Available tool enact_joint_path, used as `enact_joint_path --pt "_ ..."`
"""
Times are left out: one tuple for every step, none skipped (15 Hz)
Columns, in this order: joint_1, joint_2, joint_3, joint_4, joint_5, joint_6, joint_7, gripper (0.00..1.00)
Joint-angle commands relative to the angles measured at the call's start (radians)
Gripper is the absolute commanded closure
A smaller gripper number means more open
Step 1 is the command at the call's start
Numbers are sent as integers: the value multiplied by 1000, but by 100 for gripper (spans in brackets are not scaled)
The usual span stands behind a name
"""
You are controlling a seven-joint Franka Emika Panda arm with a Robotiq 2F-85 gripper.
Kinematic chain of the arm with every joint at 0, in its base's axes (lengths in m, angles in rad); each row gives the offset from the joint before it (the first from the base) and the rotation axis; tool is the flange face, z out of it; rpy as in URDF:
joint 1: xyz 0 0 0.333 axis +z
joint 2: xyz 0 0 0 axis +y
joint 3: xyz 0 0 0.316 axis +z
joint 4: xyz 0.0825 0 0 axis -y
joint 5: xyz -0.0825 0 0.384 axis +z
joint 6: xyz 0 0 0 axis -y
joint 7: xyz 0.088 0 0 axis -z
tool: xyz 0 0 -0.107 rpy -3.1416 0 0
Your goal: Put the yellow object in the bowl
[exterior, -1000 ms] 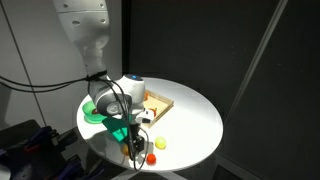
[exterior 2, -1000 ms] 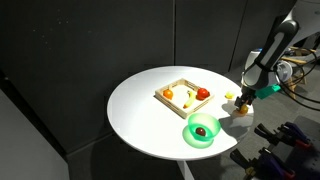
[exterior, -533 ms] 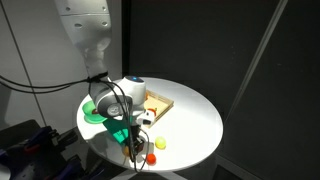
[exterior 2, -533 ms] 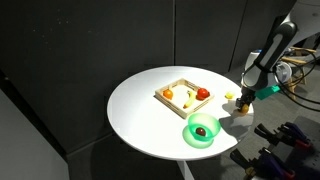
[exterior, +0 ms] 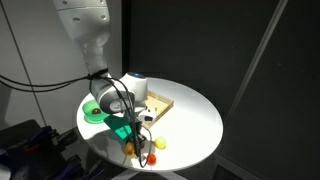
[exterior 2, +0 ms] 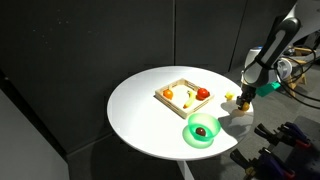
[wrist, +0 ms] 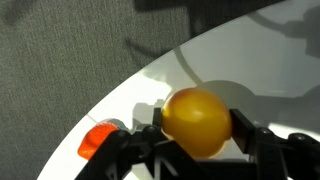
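In the wrist view the yellow object, a round yellow-orange ball, sits between the two dark fingers of my gripper, which is shut on it just above the white table. In both exterior views the gripper hangs low over the table's edge, with the yellow object at its tip. The green bowl stands a short way off, apart from the gripper, and holds a small red ball.
A square light-wood tray with several small fruit pieces lies mid-table. A second yellow piece and a small red-orange piece lie beside the gripper. The round table's edge is close by.
The jaws have shut on the yellow object. The arm has moved slightly sideways.
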Motion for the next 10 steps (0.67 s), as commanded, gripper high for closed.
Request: enact_joint_path --pt "20 -81 -21 -18 -41 -71 -21 58" --pt "25 -96 -22 -22 -51 -81 -24 58" --pt "29 -112 -21 -27 -60 -90 -31 58" --pt "31 -127 -17 -32 -68 -95 -39 58" --pt "32 -142 -13 -37 -74 -98 -49 58" --pt "35 -158 -8 -42 -80 -101 -63 58" --pt "36 -177 0 -51 -84 -102 -79 58" --pt "41 -193 3 -58 -89 -102 -93 58" --pt "41 -211 12 -67 -88 -102 -111 58" --pt "42 -228 21 -74 -86 -106 -128 58"
